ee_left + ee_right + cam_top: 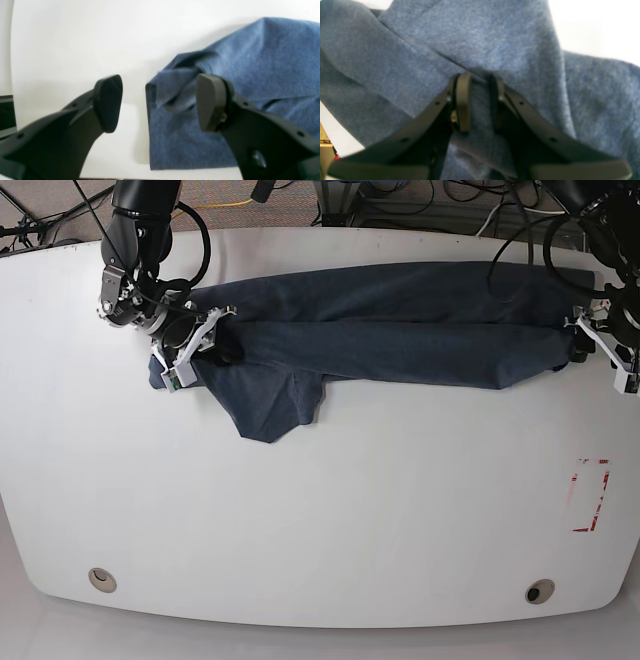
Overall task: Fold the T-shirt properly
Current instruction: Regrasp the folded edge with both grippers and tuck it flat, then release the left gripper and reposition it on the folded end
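Note:
The slate-blue T-shirt (390,335) lies stretched in a long band across the far half of the white table (320,520), with one flap hanging toward the front at the left. My right gripper (222,340) is at the shirt's left end. In the right wrist view it (480,100) is shut on a fold of the T-shirt (425,50). My left gripper (580,345) is at the shirt's right end. In the left wrist view it (160,102) is open, with a rumpled corner of the T-shirt (172,90) between its fingers, near the right finger (211,102).
A red-outlined rectangle (590,495) is marked on the table at the right. Two round holes (100,580) (540,591) sit near the front edge. Cables (420,200) lie behind the table's far edge.

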`<state>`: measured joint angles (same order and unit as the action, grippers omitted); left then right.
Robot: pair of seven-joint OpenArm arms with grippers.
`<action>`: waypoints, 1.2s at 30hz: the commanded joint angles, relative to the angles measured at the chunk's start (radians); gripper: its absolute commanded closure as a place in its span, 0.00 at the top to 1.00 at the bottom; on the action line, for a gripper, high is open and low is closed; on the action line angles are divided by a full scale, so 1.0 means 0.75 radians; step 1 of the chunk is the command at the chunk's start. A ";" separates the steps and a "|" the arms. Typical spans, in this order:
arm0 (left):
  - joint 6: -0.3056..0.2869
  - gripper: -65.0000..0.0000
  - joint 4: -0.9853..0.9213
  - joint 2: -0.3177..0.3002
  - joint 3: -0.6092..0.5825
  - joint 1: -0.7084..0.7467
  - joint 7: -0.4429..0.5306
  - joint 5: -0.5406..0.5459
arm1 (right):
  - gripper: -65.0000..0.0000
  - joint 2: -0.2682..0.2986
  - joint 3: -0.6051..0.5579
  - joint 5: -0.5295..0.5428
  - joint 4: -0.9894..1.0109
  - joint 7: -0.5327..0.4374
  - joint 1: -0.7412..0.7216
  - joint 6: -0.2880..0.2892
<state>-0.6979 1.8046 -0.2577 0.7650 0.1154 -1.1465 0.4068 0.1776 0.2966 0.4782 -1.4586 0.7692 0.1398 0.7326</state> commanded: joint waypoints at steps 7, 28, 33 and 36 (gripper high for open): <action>0.000 0.65 -0.110 -0.003 0.002 -0.089 0.214 -0.085 | 0.20 0.020 0.004 -0.103 0.004 0.115 0.011 -0.046; 0.000 0.65 0.050 0.169 -0.107 -0.051 0.036 -0.095 | 0.20 0.014 0.004 -0.103 0.008 0.115 0.013 -0.046; 0.000 0.65 -0.077 0.140 -0.107 -0.051 0.122 -0.243 | 0.21 0.014 0.004 -0.101 0.004 0.115 0.007 -0.046; 0.000 0.65 -0.159 0.070 -0.090 -0.049 0.151 -0.271 | 0.20 0.012 0.004 -0.101 0.012 0.113 0.009 -0.046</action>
<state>-0.6975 1.7020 -0.1505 0.6811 0.0887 -1.0637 0.2047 0.1764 0.2974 0.4789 -1.4586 0.7750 0.1368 0.7315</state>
